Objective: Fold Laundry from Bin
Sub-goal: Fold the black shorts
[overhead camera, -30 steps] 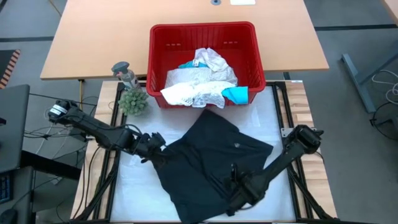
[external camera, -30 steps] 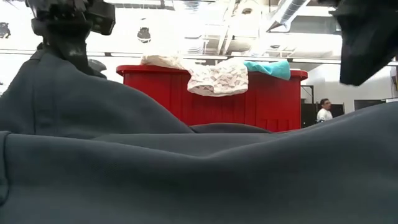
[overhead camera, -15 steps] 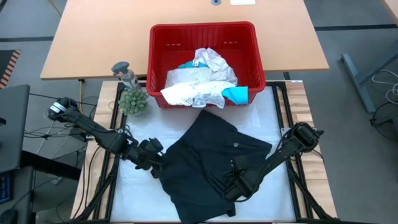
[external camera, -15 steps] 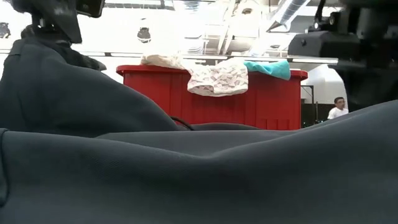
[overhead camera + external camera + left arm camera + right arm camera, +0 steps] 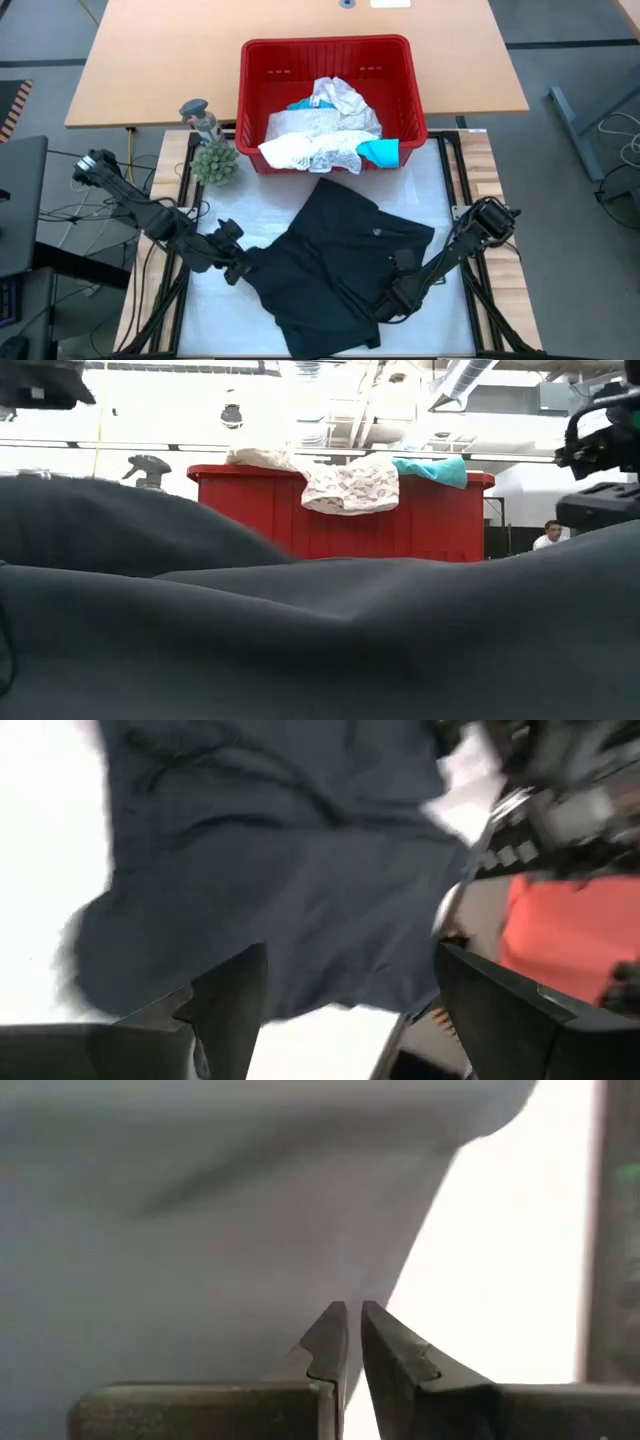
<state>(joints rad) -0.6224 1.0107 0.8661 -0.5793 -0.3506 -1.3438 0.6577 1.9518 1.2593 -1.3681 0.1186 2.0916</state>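
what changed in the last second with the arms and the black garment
The left gripper has opened and let go of the black garment, drawing back toward the table's left side; the raised fold it held has dropped flat. The right gripper has shifted right along the garment's near edge, fingers nearly closed; whether it pinches cloth is unclear. The red bin, its laundry and the small plant stayed put.

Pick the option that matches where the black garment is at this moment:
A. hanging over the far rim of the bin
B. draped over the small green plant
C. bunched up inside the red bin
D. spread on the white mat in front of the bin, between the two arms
D: in the high view the black garment lies spread on the white mat in front of the red bin, which holds only white and teal cloth.
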